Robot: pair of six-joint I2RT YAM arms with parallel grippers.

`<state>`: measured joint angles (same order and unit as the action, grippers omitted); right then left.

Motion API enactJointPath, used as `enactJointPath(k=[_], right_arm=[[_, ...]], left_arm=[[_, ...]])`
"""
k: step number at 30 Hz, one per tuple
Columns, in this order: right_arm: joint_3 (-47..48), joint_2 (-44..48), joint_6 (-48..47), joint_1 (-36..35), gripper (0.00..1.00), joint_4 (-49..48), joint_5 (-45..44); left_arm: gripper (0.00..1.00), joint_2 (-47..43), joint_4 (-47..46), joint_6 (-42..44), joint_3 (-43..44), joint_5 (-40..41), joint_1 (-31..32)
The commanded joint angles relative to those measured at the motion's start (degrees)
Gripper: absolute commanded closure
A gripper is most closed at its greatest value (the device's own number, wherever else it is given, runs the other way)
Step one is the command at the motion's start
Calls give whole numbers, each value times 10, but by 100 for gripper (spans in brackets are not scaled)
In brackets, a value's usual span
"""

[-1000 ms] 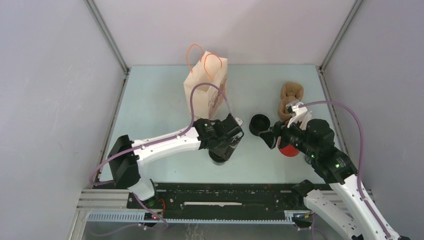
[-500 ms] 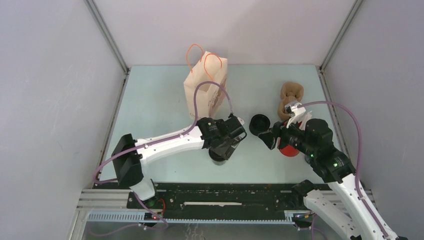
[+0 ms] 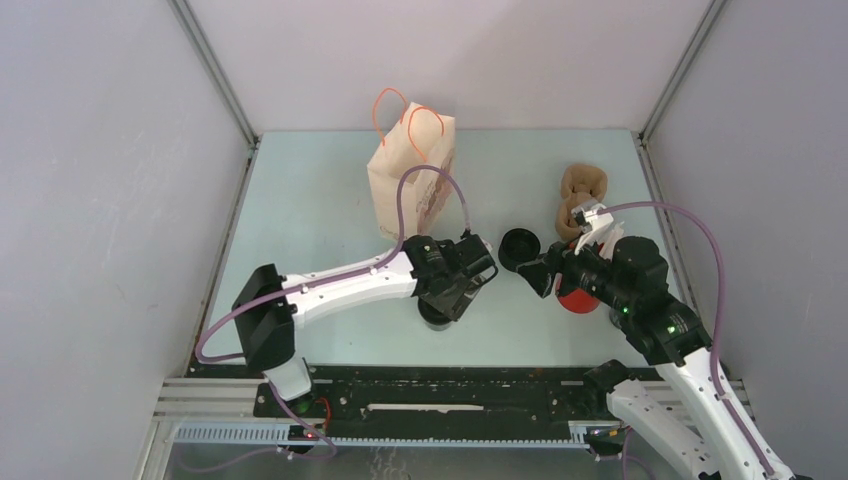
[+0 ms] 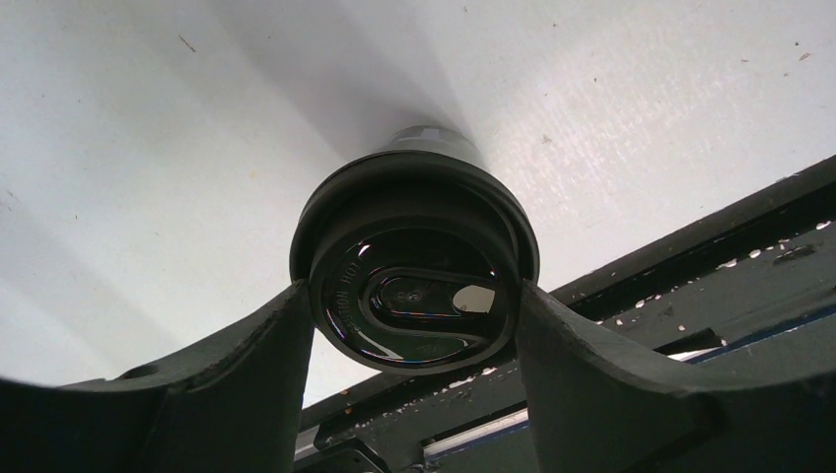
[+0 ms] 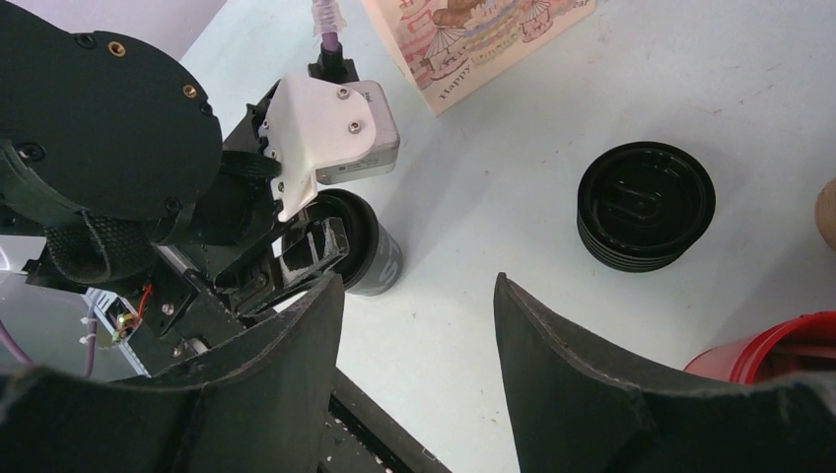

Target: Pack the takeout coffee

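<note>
Black takeout coffee (image 4: 414, 256) sits on table (image 3: 320, 200), left gripper (image 4: 414, 301) clamped around its lid; paper bag (image 3: 410, 175) not yet loaded; right gripper (image 5: 416, 286) spread, holding nothing.

Bag (image 3: 412, 168) behind takeout coffee (image 4: 419, 296), carrier (image 3: 582, 186) right

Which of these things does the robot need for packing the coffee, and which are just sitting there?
Needed for the job:
takeout coffee, black with its lid on, gripped by the left gripper
paper bag with orange handles, probably where the coffee goes

Just sitting there:
stack of black lids
red cup
brown pulp cup carrier
</note>
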<state>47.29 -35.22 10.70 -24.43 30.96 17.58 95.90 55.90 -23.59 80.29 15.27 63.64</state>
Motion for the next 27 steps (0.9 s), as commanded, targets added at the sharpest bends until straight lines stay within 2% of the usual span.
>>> enactJointPath(k=[1, 4, 6, 8, 10, 16, 19, 21, 23, 27], right_arm=[[2, 3, 2, 5, 34, -17, 10], [0, 2, 2, 6, 34, -18, 12], [1, 1, 2, 7, 34, -18, 13], [1, 0, 2, 7, 34, -18, 14], [1, -2, 1, 8, 34, -18, 16], [1, -9, 1, 8, 34, -20, 20], [1, -14, 1, 8, 34, -17, 24], [1, -21, 2, 9, 34, -15, 34], [1, -39, 5, 8, 34, -16, 59], [0, -129, 50, 5, 34, -26, 135]], left_arm=[[28, 3, -2, 11, 26, 11, 3], [25, 2, -2, 8, 26, 11, 3], [20, 0, -1, 7, 24, 14, 3], [13, -7, 1, 6, 24, 18, 3], [1, -17, 0, 5, 26, 22, 3], [0, -66, 11, 2, 44, 30, 3], [0, -119, 9, -7, 42, 23, 3], [0, -172, -5, -18, 14, 7, -4], [0, -238, -47, -36, -53, -39, -32], [8, -374, -167, -97, -233, -154, -135]])
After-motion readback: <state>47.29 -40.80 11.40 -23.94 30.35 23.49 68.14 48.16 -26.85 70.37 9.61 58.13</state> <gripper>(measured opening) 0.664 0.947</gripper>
